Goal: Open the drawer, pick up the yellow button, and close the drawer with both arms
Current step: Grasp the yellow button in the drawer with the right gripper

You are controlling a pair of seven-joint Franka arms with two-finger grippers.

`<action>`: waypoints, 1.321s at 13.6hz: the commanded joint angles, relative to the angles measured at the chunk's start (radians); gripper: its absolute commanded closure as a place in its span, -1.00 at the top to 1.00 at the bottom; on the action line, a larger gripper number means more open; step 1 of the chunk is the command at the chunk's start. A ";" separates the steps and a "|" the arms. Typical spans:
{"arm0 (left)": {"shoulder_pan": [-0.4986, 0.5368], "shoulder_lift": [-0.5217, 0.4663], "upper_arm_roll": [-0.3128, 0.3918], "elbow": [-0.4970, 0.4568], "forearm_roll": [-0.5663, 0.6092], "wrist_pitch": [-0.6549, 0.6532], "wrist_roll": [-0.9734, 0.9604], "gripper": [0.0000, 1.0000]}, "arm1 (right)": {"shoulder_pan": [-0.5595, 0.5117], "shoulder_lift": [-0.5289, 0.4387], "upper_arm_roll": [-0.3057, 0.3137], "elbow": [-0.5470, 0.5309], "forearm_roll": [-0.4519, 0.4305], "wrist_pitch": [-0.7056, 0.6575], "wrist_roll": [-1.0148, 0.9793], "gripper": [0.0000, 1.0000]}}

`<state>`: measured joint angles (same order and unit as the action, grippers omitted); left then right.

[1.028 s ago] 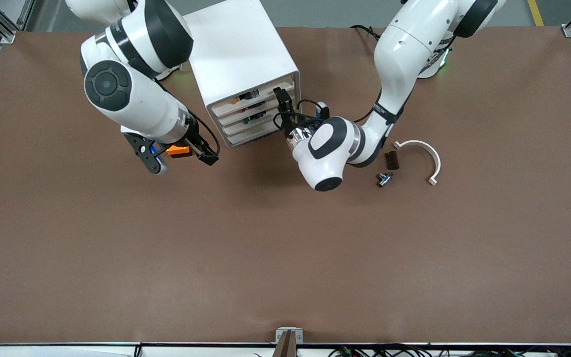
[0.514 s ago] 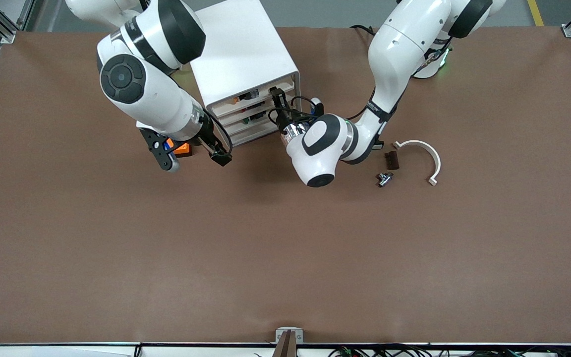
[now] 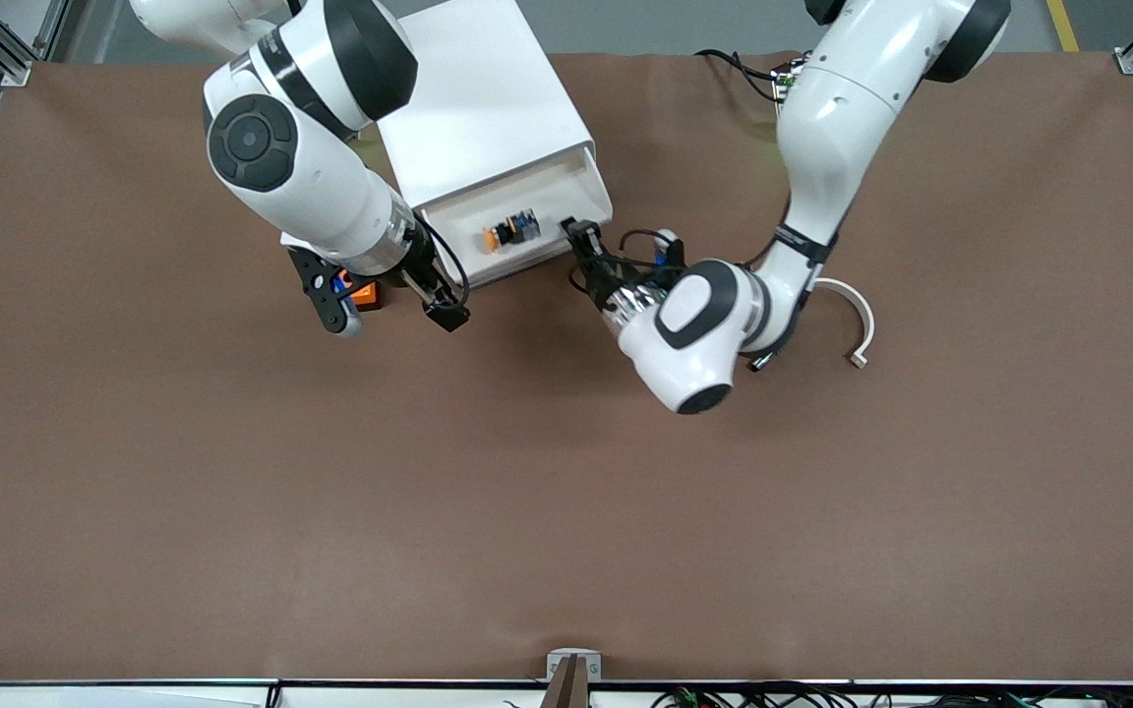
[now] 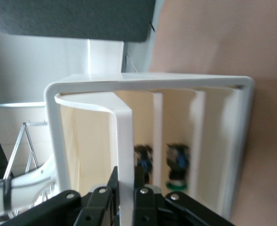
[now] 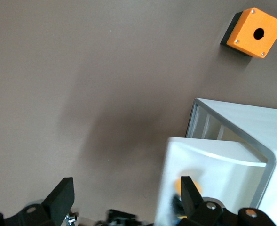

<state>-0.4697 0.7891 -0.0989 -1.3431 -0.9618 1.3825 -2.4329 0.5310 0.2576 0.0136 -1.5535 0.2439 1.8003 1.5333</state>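
Note:
The white cabinet's (image 3: pixel 473 118) topmost drawer (image 3: pixel 455 228) stands pulled out toward the front camera. Inside it lies the button (image 3: pixel 503 234), with an orange cap and a black-and-blue body. My left gripper (image 3: pixel 579 232) is shut on the drawer's front wall at the corner toward the left arm's end. In the left wrist view that wall (image 4: pixel 125 141) runs between the closed fingers of the left gripper (image 4: pixel 126 175). My right gripper (image 3: pixel 391 305) hangs open beside the drawer's other corner, holding nothing. In the right wrist view the right gripper (image 5: pixel 126 192) is wide open, with the drawer (image 5: pixel 213 165) by one finger.
An orange cube with a hole (image 3: pixel 363 292) (image 5: pixel 253 32) sits on the table under my right gripper, beside the cabinet. A white curved bracket (image 3: pixel 860 320) and a small metal part (image 3: pixel 761 362) lie by the left arm's elbow. Lower trays hold small parts (image 4: pixel 178 165).
My left gripper closed on the top drawer's front and pulled it out toward the front camera, uncovering the button. My right arm shifted closer to the cabinet.

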 commanded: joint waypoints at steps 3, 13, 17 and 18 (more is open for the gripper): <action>0.080 0.004 -0.001 0.042 0.005 0.001 0.136 -0.90 | 0.050 0.023 -0.011 0.007 0.017 0.071 0.031 0.99; 0.082 -0.024 0.115 0.073 0.067 0.003 0.256 0.99 | 0.199 0.068 -0.015 -0.095 -0.029 0.227 0.172 0.99; 0.088 -0.076 0.119 0.098 0.343 0.003 0.417 0.99 | 0.224 0.063 -0.014 -0.143 -0.049 0.274 0.195 0.95; 0.089 -0.099 0.119 0.098 0.429 0.001 0.479 0.99 | 0.224 0.063 -0.014 -0.143 -0.049 0.274 0.203 0.80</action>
<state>-0.3701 0.7407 0.0131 -1.2395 -0.6467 1.3952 -2.0359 0.7429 0.3421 0.0112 -1.6748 0.2126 2.0642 1.7068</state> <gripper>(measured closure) 0.004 0.022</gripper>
